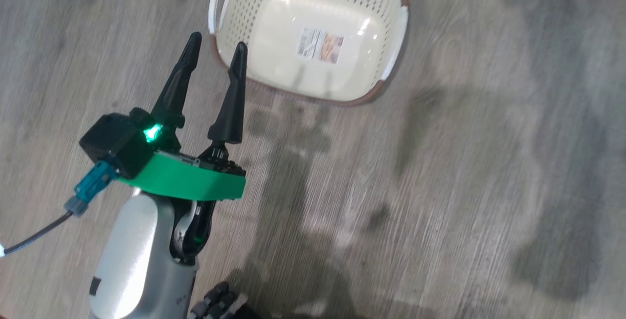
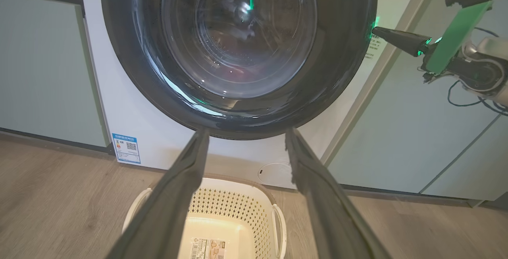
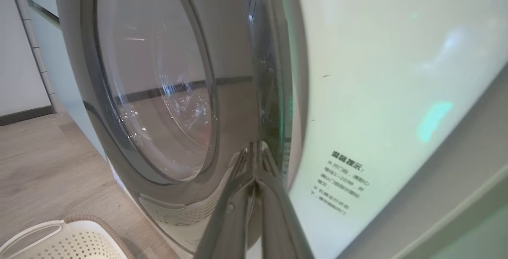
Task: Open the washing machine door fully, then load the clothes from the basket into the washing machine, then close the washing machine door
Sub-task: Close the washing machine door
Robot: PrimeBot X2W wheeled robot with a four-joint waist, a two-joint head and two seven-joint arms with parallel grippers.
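Note:
The washing machine stands white between cabinets, its door lying flat against the front. Behind the glass, low in the drum, shows a reddish patch of the clothes. The basket sits on the floor before the machine with only a label on its bottom. My left gripper hangs open and empty above the basket's near left corner, pointing at the door. My right gripper is shut, its tips against the door's black rim at its right edge.
Pale teal cabinets flank the machine on both sides. A blue label and a round flap sit low on its front. Grey wood floor spreads around the basket.

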